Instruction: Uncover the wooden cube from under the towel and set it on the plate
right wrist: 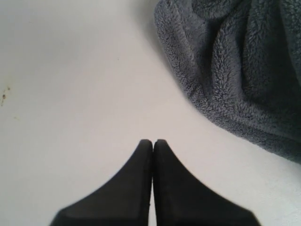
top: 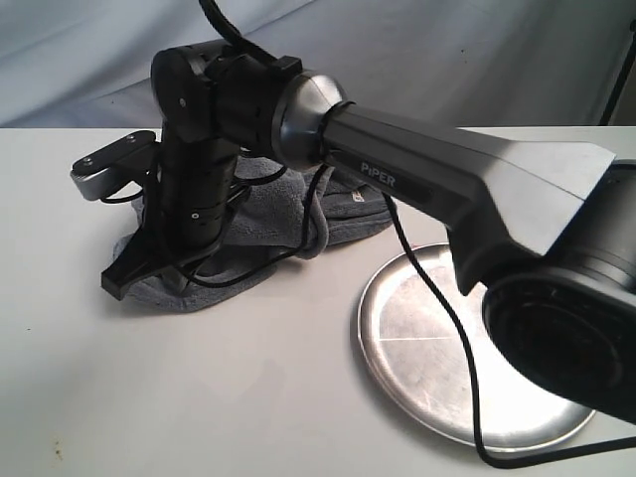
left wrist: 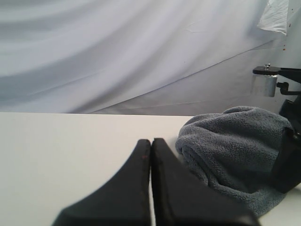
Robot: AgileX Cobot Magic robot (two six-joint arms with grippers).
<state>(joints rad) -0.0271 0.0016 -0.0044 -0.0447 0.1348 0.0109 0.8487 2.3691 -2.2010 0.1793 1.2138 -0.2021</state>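
Observation:
The dark grey towel lies bunched on the white table, and the wooden cube is hidden. The silver plate lies to the towel's right, nearer the front. My right arm reaches across over the towel; my right gripper is shut and empty, raised at the towel's front left edge. In the right wrist view the gripper is over bare table, with the towel just beyond. My left gripper is shut and empty, raised beside the towel. It is out of the exterior view.
The right arm's black body and its looping cable cross above the towel and plate. A silver camera mount sticks out at the wrist. A wrinkled pale cloth backdrop stands behind the table.

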